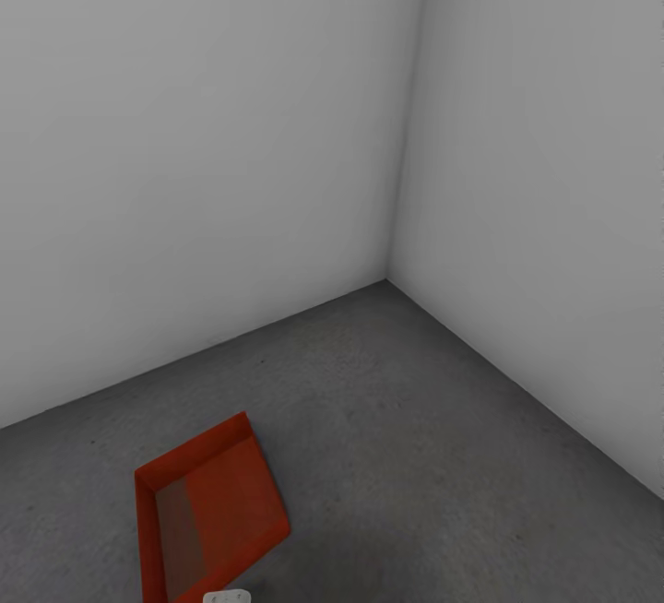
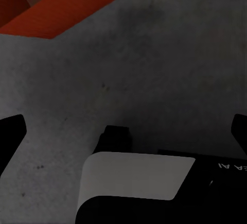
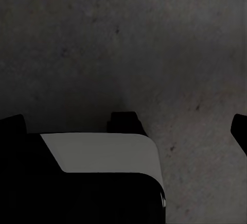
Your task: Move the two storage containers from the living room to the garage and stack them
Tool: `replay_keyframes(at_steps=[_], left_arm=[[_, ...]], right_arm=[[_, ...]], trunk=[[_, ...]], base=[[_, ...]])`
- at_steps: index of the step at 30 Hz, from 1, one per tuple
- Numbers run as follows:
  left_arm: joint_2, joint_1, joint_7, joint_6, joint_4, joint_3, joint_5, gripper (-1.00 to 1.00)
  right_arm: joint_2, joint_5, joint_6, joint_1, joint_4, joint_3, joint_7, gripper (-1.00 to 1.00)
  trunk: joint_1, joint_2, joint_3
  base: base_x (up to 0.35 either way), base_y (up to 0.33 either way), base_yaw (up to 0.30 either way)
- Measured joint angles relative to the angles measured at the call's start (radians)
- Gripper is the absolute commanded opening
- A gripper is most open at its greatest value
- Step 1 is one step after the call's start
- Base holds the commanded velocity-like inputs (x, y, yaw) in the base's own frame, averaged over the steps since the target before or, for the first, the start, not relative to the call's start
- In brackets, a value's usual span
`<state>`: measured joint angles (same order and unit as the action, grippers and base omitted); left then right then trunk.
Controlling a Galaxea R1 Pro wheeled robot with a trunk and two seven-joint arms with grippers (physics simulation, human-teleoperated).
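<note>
While one storage container [image 1: 207,515] rests on the garage floor [image 1: 415,455], we judge fetching the second is next; both grippers, left gripper [image 2: 126,131] and right gripper [image 3: 126,126], stand wide and empty.

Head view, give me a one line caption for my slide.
An orange-red storage container sits on the grey concrete floor near a pale-walled corner.

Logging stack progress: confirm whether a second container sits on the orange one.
No, the storage container lies alone on the floor.

The storage container [image 1: 207,511] is cut off by the head view's bottom edge.
</note>
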<state>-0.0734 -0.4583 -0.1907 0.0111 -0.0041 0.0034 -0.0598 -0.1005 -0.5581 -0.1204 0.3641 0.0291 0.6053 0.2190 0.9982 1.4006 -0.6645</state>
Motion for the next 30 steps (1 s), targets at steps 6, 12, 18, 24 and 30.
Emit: replay_keyframes(at_steps=[6,12,18,24,30], left_arm=[[0.0,0.0,0.0,0.0,0.0,0.0,0.0,1.0],[0.0,0.0,0.0,0.0,0.0,0.0,0.0,1.0],[0.0,0.0,0.0,0.0,0.0,0.0,0.0,1.0],[0.0,0.0,0.0,0.0,0.0,0.0,0.0,1.0],[0.0,0.0,0.0,0.0,0.0,0.0,0.0,1.0]], right_arm=[[-0.001,0.0,0.0,0.0,0.0,0.0,0.0,1.0],[0.001,0.0,0.0,0.0,0.0,0.0,0.0,1.0],[0.004,0.0,0.0,0.0,0.0,0.0,0.0,1.0],[0.005,0.0,0.0,0.0,0.0,0.0,0.0,1.0],[0.005,0.0,0.0,0.0,0.0,0.0,0.0,1.0]], trunk=[[0.0,0.0,0.0],[0.0,0.0,0.0],[0.0,0.0,0.0],[0.0,0.0,0.0],[0.0,0.0,0.0]], base=[[0.0,0.0,-0.009],[0.0,0.0,0.0],[0.0,0.0,0.0],[0.0,0.0,0.0],[0.0,0.0,0.0]])
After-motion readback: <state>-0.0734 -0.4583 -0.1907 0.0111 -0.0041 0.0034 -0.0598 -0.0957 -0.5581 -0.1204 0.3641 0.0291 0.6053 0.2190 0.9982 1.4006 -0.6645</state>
